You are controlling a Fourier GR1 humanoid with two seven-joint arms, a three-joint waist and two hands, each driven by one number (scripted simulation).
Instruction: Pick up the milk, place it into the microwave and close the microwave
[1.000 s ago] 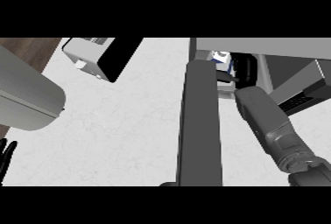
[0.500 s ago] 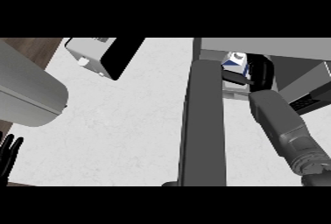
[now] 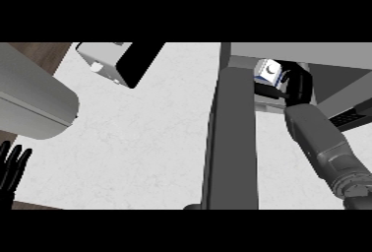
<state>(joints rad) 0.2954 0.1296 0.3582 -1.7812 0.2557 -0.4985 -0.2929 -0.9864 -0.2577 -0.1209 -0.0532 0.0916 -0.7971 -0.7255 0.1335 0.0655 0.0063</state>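
Observation:
The milk carton (image 3: 267, 72), white with a blue side, is in the open mouth of the microwave (image 3: 327, 59) at the upper right. My right hand (image 3: 296, 86) is black and sits against the carton's right side, fingers curled on it, with the grey forearm (image 3: 323, 145) running down to the lower right. The hand hides the carton's lower right part. The microwave door (image 3: 236, 142) stands open as a dark grey bar down the middle, just left of the forearm. My left hand (image 3: 13, 166) rests open at the lower left edge, fingers up.
A white box-shaped appliance with a black face (image 3: 120, 61) stands at the back left. A large grey rounded body (image 3: 29, 103) fills the left side. The microwave's keypad (image 3: 352, 116) shows at the right edge. Light speckled counter (image 3: 138, 147) lies between them.
My right hand has carried the milk to the right and further into the microwave's opening. The left hand has come further into view at the lower left.

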